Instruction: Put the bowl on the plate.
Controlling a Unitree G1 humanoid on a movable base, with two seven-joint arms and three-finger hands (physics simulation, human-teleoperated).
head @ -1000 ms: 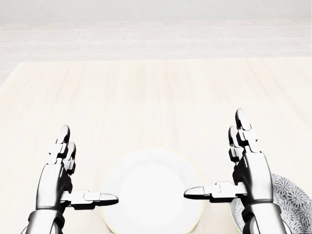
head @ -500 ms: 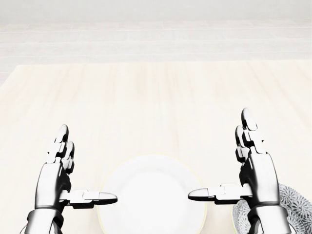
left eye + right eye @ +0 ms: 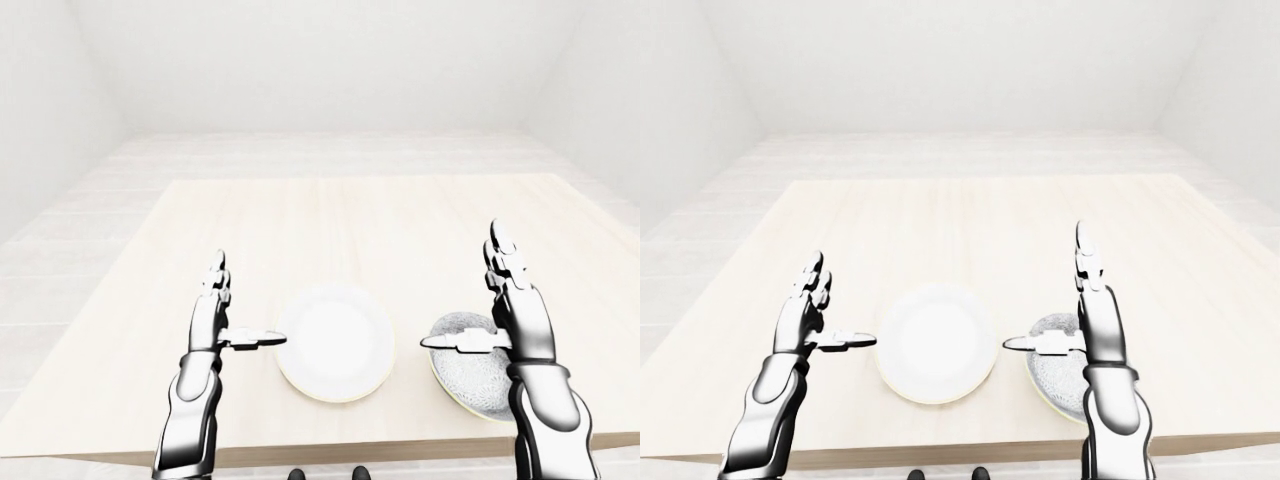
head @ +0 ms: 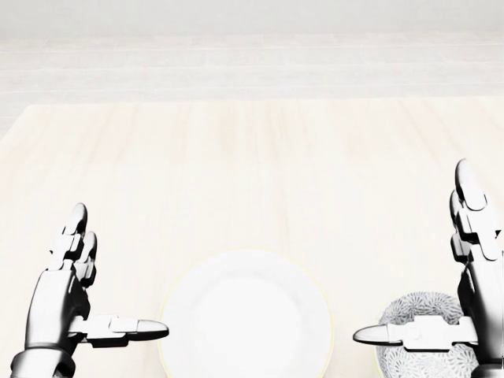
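The bowl [image 3: 468, 382] sat on the pale wooden table [image 3: 350, 225], close to the edge at the bottom of the left-eye view and just to the right of the plate [image 3: 334, 342], with a narrow strip of bare wood between the two. It was grey all over with a fine speckled pattern (rather like lace), round and shallow, and it stood upright. The plate was plain white with a faint cream rim and had nothing on it. The right hand [image 3: 522, 320] hung over the bowl with its fingers stretched straight and its thumb stuck out sideways across the bowl's upper part, gripping nothing; I could not tell whether it touched the bowl. The left hand [image 3: 208, 325] was spread the same way on the other side of the plate, its thumb pointing at the plate's rim and holding nothing. Beyond the table lay a whitish plank floor [image 3: 300, 150], closed in by bare white walls [image 3: 320, 60].
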